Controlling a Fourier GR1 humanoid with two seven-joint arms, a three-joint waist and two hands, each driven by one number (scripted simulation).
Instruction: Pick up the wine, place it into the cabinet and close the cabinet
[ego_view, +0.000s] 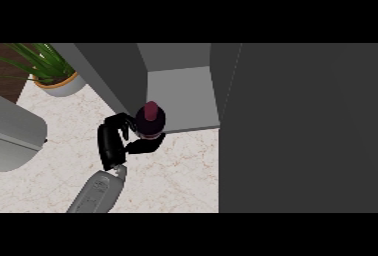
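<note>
The wine bottle (151, 120), dark with a maroon top, is held in my left hand at the front edge of the open cabinet's grey shelf (184, 95). My left hand (114, 140) is curled round the bottle's lower part from the left, and its fingers hide the bottle's base. The cabinet's dark door (295, 130) stands open at the right, filling that side of the view. My right hand does not show.
A potted green plant (52, 72) sits at the back left on the marble counter (170, 175). A grey rounded object (18, 135) lies at the left edge. The cabinet's left wall (111, 75) rises just behind my hand.
</note>
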